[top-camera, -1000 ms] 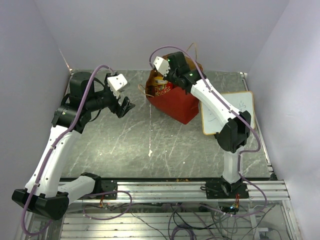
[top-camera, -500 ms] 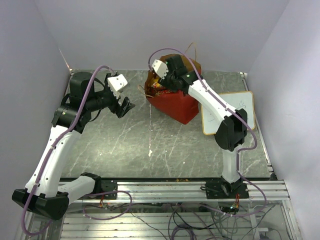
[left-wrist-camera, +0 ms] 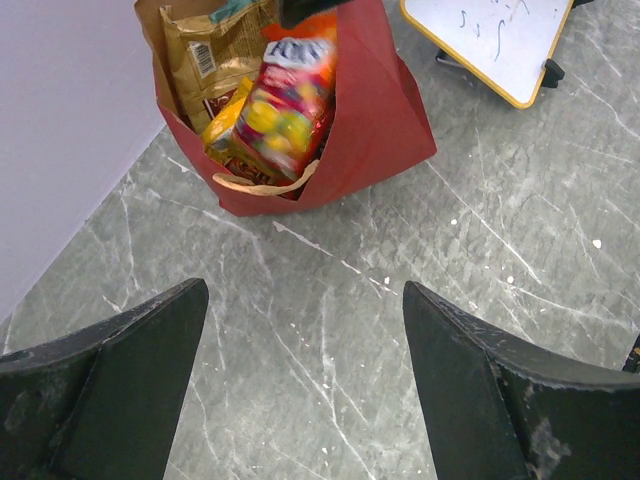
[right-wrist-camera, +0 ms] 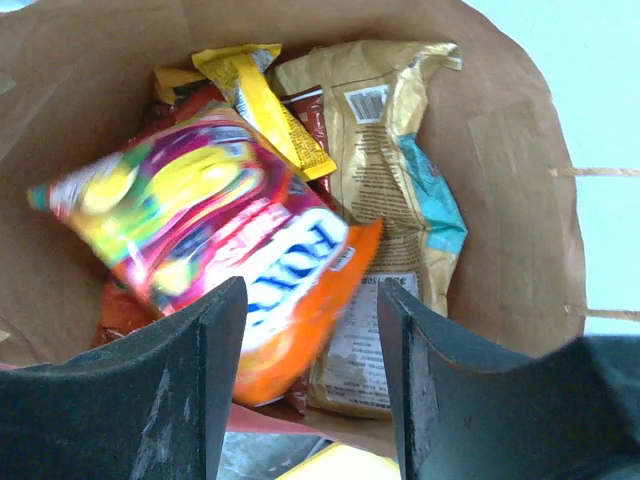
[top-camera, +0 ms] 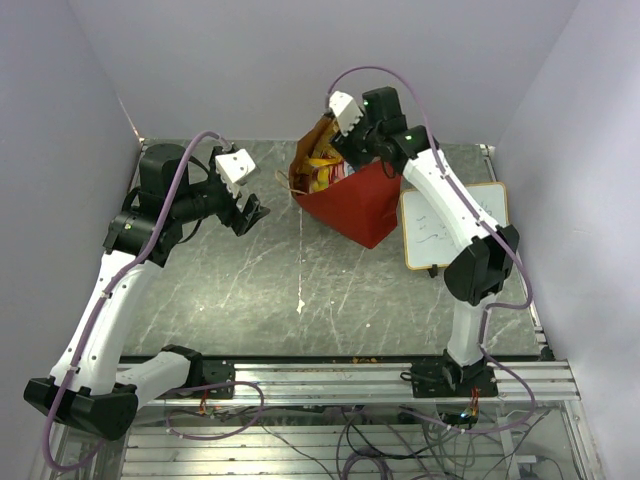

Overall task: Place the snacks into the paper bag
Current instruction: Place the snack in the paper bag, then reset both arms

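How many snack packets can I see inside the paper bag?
4: a colourful chip bag in front, a golden pouch on the right, a yellow packet on top, a red pack beneath. More may be hidden.

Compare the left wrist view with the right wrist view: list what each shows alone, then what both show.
Left wrist only: a wide view of the red outside of the large paper bag, the grey marbled table and the wood-framed whiteboard. Right wrist only: a straight-down look at the bag's brown inner wall surrounding the packets. Both: the crinkly red, yellow and orange chip packet and the gold-brown pouch with a barcode label, inside the bag.
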{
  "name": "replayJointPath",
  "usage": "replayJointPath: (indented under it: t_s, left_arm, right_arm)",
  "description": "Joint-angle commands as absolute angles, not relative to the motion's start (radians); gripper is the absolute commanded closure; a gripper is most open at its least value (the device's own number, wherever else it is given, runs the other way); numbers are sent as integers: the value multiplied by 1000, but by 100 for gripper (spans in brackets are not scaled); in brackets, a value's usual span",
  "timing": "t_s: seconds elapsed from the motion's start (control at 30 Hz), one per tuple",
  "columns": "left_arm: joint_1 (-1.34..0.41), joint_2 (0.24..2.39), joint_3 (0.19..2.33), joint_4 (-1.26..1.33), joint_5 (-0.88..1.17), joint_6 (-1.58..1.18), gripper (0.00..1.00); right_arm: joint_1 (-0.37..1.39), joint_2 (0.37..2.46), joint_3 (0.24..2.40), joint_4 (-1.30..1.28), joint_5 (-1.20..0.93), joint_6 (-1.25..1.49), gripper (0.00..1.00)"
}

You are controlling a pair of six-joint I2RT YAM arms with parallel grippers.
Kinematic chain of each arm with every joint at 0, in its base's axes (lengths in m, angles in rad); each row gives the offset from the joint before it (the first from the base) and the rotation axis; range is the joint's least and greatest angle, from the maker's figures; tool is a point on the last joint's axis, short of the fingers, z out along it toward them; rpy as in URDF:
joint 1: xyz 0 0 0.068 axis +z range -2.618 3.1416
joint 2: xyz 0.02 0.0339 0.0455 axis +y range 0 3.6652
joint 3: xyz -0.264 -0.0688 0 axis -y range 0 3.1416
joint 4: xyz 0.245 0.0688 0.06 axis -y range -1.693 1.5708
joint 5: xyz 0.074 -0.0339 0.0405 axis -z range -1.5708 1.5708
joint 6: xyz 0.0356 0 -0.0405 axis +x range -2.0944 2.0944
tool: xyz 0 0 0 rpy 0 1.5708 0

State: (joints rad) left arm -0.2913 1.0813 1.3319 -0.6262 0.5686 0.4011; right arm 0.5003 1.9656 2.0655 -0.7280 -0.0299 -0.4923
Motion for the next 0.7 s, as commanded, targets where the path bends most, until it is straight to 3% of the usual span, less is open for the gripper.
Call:
replayJointPath:
  t_s: [0.0, 0.33, 0.67]
  left_arm:
    - [-284, 1077, 1336, -632, 584, 410, 10]
    - [-282, 1069, 1325, -623, 565, 402, 10]
    - [-257, 1074, 1310, -496, 129, 228, 5]
  right_arm:
    - [437, 1930, 2098, -752, -168, -420, 47]
    - [400, 1992, 2137, -806, -256, -374, 60]
    - [338, 1884, 2071, -744, -317, -293, 48]
